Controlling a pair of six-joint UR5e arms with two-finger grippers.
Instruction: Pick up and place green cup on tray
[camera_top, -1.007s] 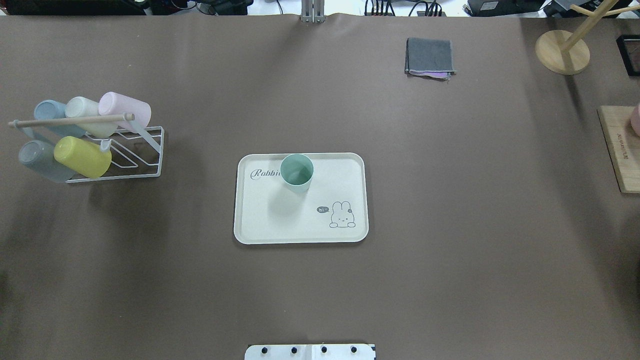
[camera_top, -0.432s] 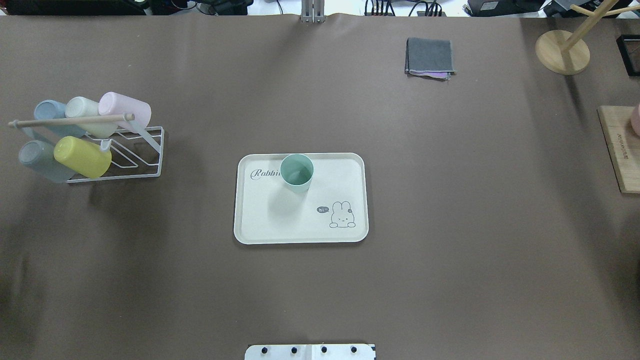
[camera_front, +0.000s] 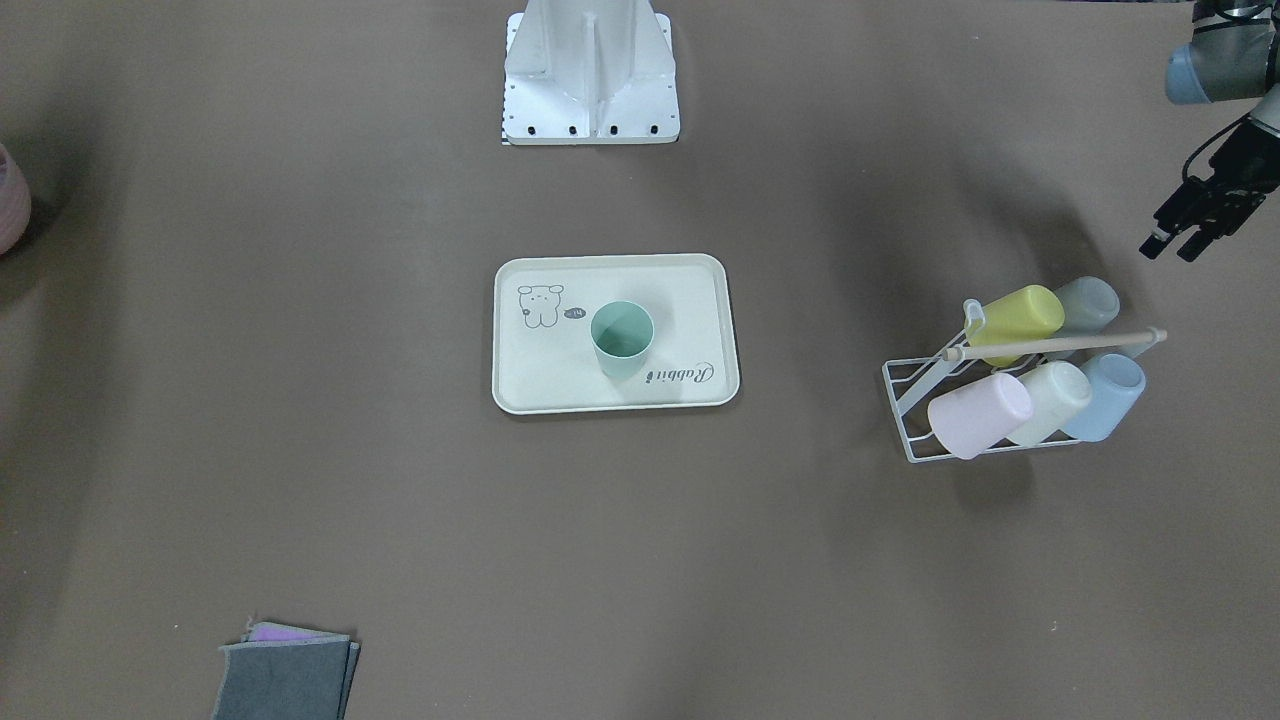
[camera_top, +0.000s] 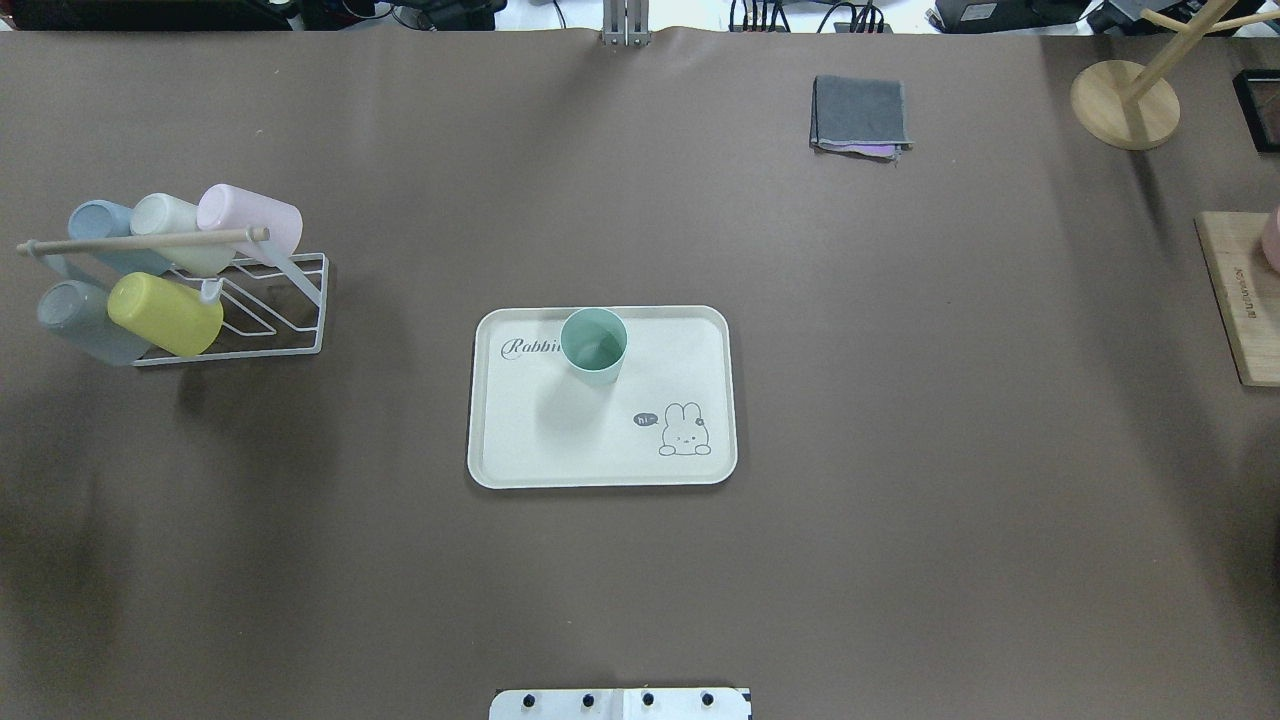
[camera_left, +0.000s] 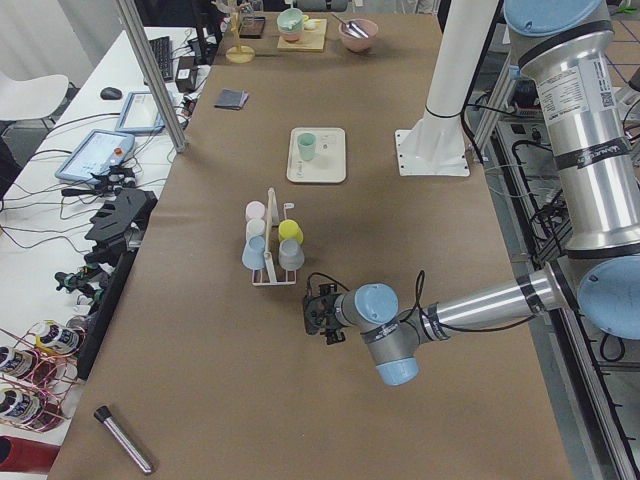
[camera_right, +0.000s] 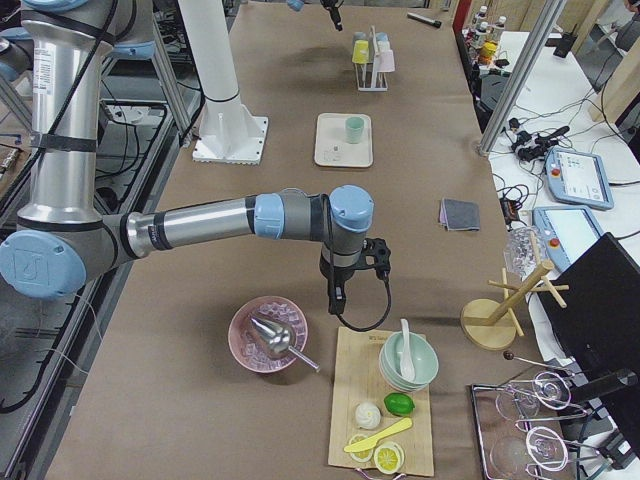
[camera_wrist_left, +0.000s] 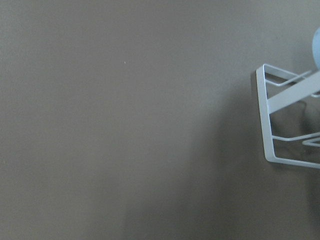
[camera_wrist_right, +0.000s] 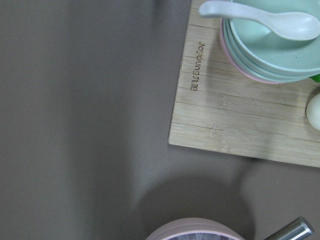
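The green cup (camera_top: 594, 346) stands upright on the cream tray (camera_top: 560, 440) at the table's middle, near the "Rabbit" script; it also shows in the front-facing view (camera_front: 621, 340) on the tray (camera_front: 540, 375). No gripper touches it. My left gripper (camera_front: 1172, 247) hangs open and empty at the table's left end, near the cup rack (camera_front: 1000, 400), far from the tray. My right gripper (camera_right: 338, 297) shows only in the exterior right view, above the table beside a pink bowl (camera_right: 268, 335); it is open.
The white wire rack (camera_top: 270, 310) at the left holds several cups, among them a yellow-green cup (camera_top: 165, 313) and a grey cup (camera_top: 85, 320). A folded grey cloth (camera_top: 860, 112) lies far right. A wooden board (camera_top: 1240, 300) and a mug-tree base (camera_top: 1125, 105) sit at the right edge.
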